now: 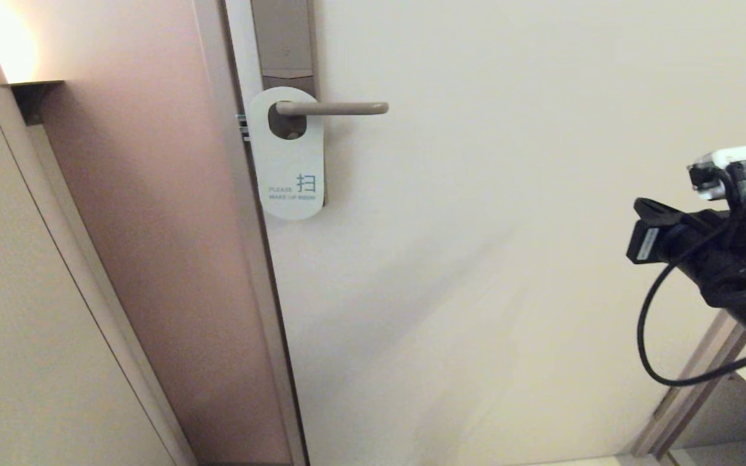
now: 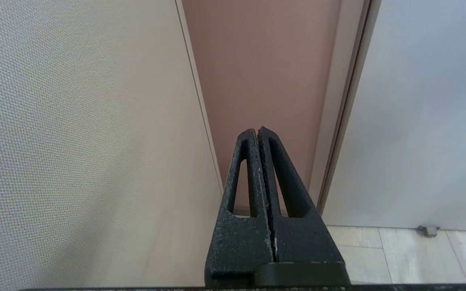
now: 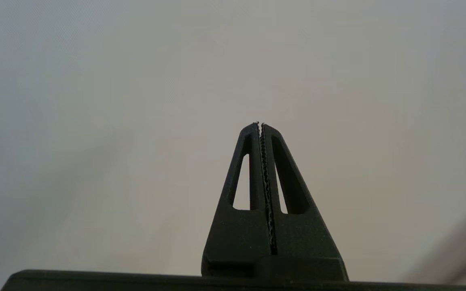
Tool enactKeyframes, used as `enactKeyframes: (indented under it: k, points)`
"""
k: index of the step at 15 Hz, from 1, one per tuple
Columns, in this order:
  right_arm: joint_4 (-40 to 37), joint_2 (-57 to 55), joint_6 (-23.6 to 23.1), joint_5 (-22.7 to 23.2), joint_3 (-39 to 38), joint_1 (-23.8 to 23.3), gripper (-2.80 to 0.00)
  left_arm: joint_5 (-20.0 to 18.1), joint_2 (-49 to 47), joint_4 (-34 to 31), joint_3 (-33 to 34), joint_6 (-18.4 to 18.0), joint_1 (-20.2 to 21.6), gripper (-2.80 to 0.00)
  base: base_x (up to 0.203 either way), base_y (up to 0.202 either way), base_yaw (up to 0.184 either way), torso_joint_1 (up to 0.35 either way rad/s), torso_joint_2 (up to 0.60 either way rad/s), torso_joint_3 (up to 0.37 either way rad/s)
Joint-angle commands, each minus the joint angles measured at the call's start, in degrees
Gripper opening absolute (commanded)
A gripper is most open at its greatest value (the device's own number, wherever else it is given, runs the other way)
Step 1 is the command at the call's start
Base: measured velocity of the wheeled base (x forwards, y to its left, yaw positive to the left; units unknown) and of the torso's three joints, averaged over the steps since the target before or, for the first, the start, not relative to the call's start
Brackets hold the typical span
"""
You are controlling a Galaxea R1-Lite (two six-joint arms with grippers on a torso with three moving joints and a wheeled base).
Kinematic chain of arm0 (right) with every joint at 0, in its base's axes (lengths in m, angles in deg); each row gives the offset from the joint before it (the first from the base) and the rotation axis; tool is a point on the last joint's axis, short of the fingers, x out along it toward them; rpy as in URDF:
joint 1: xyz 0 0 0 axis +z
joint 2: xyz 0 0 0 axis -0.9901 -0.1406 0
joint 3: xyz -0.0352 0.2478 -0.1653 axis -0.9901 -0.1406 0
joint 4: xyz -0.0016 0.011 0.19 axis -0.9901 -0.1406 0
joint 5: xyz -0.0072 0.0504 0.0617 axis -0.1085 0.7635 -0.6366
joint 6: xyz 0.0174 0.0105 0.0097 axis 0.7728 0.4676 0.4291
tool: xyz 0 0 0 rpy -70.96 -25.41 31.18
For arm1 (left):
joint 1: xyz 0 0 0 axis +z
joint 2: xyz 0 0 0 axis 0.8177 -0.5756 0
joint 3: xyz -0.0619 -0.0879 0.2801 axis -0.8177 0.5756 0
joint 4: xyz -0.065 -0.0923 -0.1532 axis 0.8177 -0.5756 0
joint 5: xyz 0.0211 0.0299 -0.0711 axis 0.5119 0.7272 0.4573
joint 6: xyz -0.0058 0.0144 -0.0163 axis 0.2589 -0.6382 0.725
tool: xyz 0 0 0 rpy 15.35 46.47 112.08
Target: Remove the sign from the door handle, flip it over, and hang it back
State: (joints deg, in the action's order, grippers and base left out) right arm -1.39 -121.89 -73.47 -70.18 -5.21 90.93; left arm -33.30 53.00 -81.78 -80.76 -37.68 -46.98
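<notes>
Sign waiting on the handle, white side out

Sign (image 1: 287, 155) hanging on the door handle (image 1: 334, 108), lever poking through the oval hole, white face with teal words showing. Nothing touching it yet, so probably the very first step: reaching in.

Right gripper (image 3: 260, 125) hanging well apart from the sign, at mid-height on the right in the head view, facing plain door, fingers pressed together and pinching nothing. Left gripper (image 2: 257, 131) parked down by the wall, also pressed shut and empty.

Doing it well, most likely: spreading the fingers first, coming in at the lower rounded end of the card, pinching the flat faces, then sliding it along the lever toward the free tip, not tugging straight out.

Looking thin, flat and smooth, maybe bendy. Handle slim, straight, dull beige metal on a tall brown-grey plate (image 1: 282, 39).
</notes>
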Motion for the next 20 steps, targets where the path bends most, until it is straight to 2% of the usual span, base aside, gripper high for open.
enactKeyframes:
  k: [1, 5, 8, 11, 14, 18, 20]
  points:
    - [0.37, 7.33, -0.3, -0.07, -5.75, -1.26, -2.8, 0.02, 0.01, 0.07, 0.0, -0.02, 0.04, -2.8, 0.0, 0.0, 0.0, 0.0, 0.0, 0.0]
    - [0.22, 17.85, -2.49, -0.07, -14.69, -7.89, -2.8, 0.02, 0.01, 0.07, 0.0, -0.02, -0.01, -2.8, 0.0, 0.0, 0.0, 0.0, 0.0, 0.0]
    - [-0.43, 26.5, -4.14, 0.29, -21.76, -8.57, -2.8, 0.02, 0.01, 0.07, 0.0, -0.02, 0.04, -2.8, 0.0, 0.0, 0.0, 0.0, 0.0, 0.0]
    - [-5.03, 35.94, -4.31, 0.82, -27.16, -8.87, -2.8, 0.02, 0.01, 0.07, 0.0, -0.02, 0.04, -2.8, 0.0, 0.0, 0.0, 0.0, 0.0, 0.0]
    - [-13.9, 46.08, -3.17, 2.93, -30.27, -9.45, -2.8, 0.02, 0.01, 0.07, 0.0, -0.02, 0.04, -2.8, 0.0, 0.0, 0.0, 0.0, 0.0, 0.0]
    - [-32.86, 58.37, 1.53, 4.89, -31.24, -10.83, -2.8, 0.02, 0.01, 0.07, 0.0, -0.02, 0.04, -2.8, 0.0, 0.0, 0.0, 0.0, 0.0, 0.0]
    - [-40.09, 63.87, 2.57, 8.08, -31.31, -11.69, -2.8, 0.02, 0.01, 0.07, 0.0, -0.02, 0.04, -2.8, 0.0, 0.0, 0.0, 0.0, 0.0, 0.0]
